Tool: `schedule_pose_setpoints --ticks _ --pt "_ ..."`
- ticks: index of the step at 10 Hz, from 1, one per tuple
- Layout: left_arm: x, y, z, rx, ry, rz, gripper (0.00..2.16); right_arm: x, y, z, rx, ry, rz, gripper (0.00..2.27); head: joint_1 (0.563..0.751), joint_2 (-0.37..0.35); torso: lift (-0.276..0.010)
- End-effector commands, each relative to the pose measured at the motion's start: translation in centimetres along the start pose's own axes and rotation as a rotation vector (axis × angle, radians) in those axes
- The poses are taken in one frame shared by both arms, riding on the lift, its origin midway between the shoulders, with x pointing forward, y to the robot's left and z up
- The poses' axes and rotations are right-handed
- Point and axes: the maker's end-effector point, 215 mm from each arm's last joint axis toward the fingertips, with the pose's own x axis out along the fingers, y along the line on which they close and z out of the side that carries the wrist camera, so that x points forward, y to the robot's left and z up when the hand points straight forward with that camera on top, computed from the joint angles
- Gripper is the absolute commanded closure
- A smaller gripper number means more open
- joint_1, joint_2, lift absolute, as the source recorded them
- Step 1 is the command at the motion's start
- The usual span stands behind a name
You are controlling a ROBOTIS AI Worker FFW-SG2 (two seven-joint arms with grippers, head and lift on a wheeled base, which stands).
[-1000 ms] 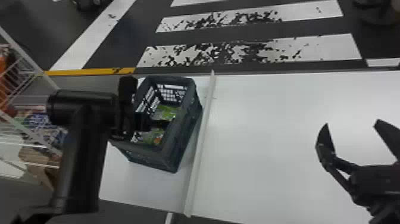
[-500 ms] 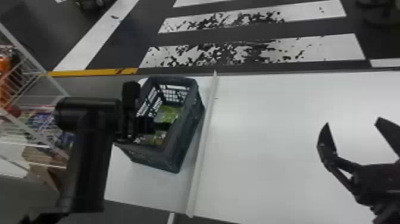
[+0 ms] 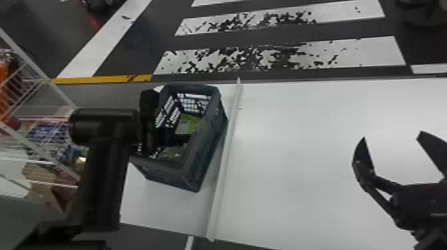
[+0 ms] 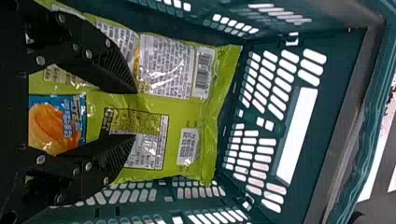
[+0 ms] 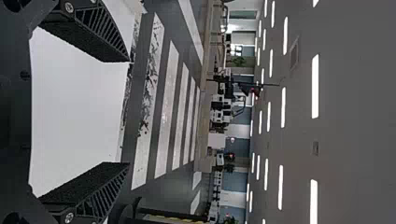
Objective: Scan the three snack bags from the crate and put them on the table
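Left gripper (image 3: pixel 181 140): inside crate (image 3: pixel 203 153), fingers spread, nothing pinched. Green snack bag (image 4: pixel 187 112): in crate, beneath left gripper, showing between fingers and past fingertips; contact cannot be judged. Right gripper (image 3: pixel 392 135): right of crate, well apart, above white table (image 3: pixel 282 149), fingers spread, gap empty.

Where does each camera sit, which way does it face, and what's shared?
Head view: on the head, facing forward and down at the crate and table; left arm and right gripper show.
Left wrist view: on the left wrist, facing into the crate at a green snack bag; open left gripper shows.
Right wrist view: on the right wrist, facing across the table; its open fingers show.
Shared: head and left wrist, the crate; head and right wrist, the table.
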Motion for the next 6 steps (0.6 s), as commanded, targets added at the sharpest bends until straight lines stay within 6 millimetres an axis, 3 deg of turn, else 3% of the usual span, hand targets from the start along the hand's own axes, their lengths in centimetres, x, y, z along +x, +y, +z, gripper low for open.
schedule_pose_setpoints --ticks 1,4,6 --pt "-0.2 0.1 0.1 -0.016 -0.004 -0.012 1.71 -0.1 0.6 0.1 0.009 -0.004 0.007 0.09 0.695 0.272 -0.094" --pt "-1.1 0.5 -0.7 -0.058 -0.001 -0.031 1.92 -0.7 0.6 0.7 0.025 -0.027 -0.004 0.09 0.695 0.281 -0.094" --pt "-2.7 2.2 -0.8 -0.069 -0.057 0.023 1.97 -1.2 0.7 1.3 0.036 -0.047 -0.004 0.09 0.695 0.294 -0.094"
